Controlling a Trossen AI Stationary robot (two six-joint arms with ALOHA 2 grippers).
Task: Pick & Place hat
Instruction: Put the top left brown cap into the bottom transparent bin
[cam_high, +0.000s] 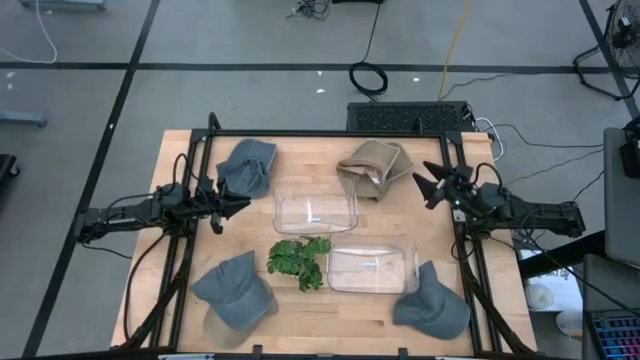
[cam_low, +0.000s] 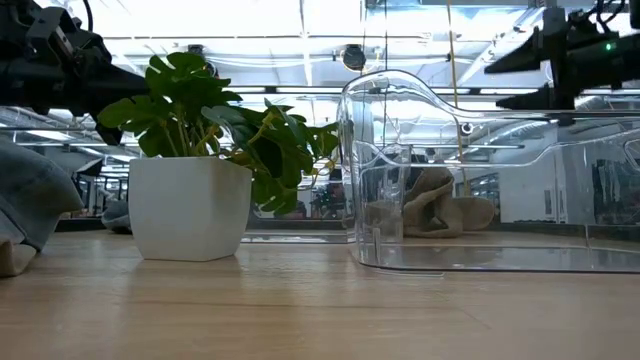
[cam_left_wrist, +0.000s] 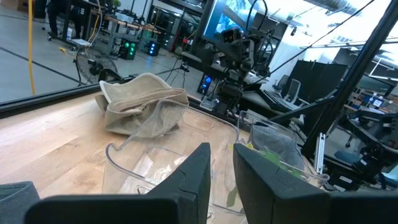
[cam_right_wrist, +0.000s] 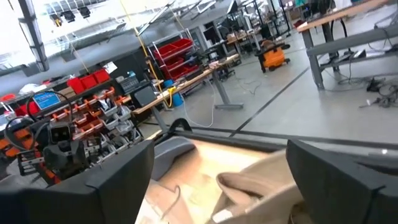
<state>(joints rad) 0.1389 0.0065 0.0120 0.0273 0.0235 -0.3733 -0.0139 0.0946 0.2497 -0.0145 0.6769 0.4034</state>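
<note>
Table (cam_high: 180, 150): four hats and two bins are laid out.
Right gripper (cam_high: 428, 184) is held wide, empty, beside tan hat (cam_high: 372, 167); reach in hand, descent and closing needed.

a wooden desk (cam_high: 180, 250) carries three grey hats (cam_high: 235, 290), a tan hat (cam_high: 372, 167), two clear bins (cam_high: 315, 209) and a plant (cam_high: 298, 259).

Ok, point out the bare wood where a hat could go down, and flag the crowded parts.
Free: the far strip between the grey hat and tan hat; the near edge between the near-left grey hat and near-right grey hat. Crowded: the middle, where two clear bins and the plant sit close together.
</note>
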